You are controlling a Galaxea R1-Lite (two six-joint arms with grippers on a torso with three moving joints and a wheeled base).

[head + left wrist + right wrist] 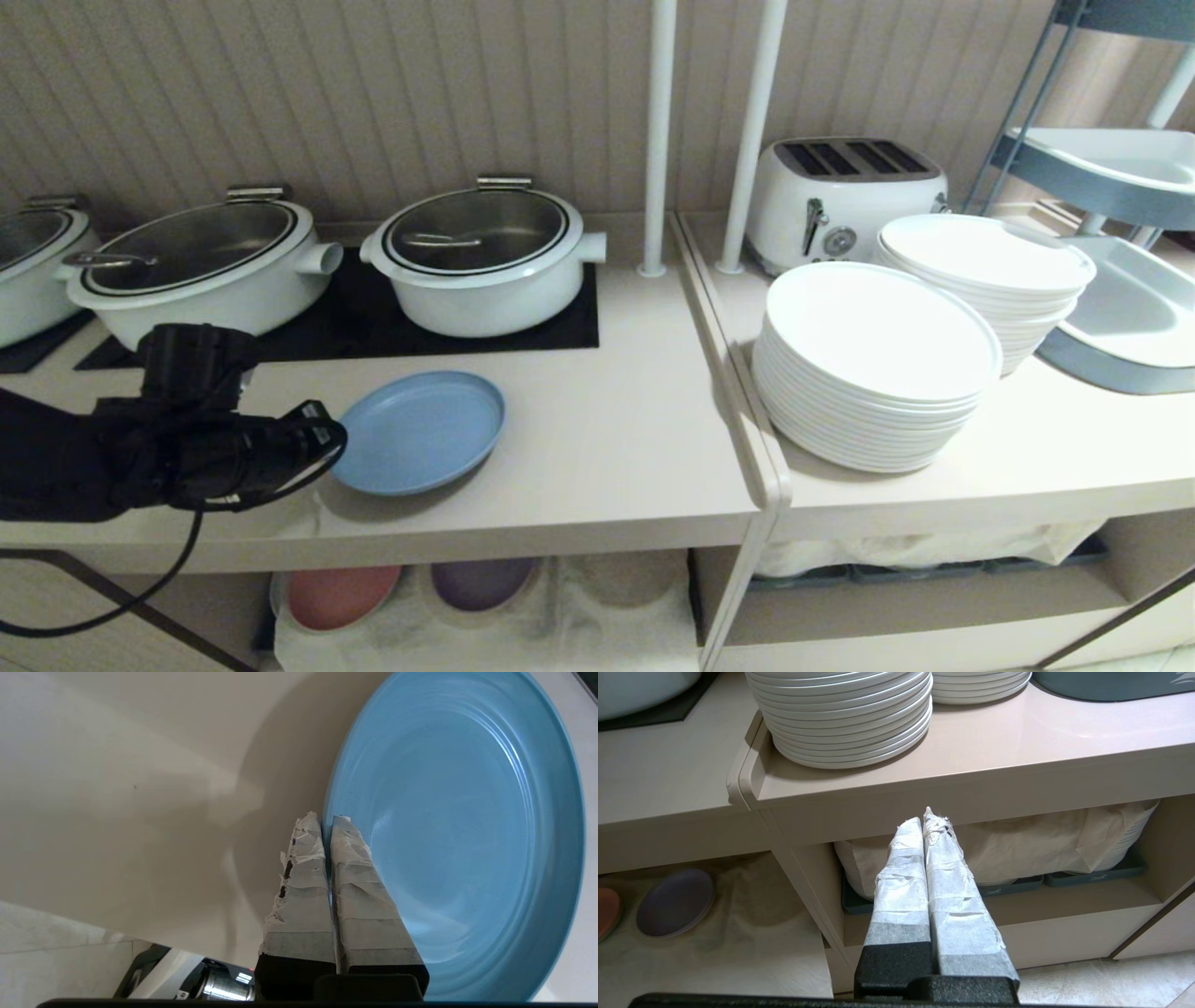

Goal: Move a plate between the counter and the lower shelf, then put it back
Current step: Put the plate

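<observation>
Head view: the plate sits near the counter's front edge, left gripper at its rim. Left wrist view: fingers pinched closed on that rim. Right wrist view: right gripper closed, empty, facing the cabinet.

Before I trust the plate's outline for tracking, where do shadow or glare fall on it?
Head view: the plate casts a soft shadow on the counter at its near side. Left wrist view: arc-shaped sheen crosses the plate's bowl, and a broad shadow darkens the counter beside its rim.
</observation>
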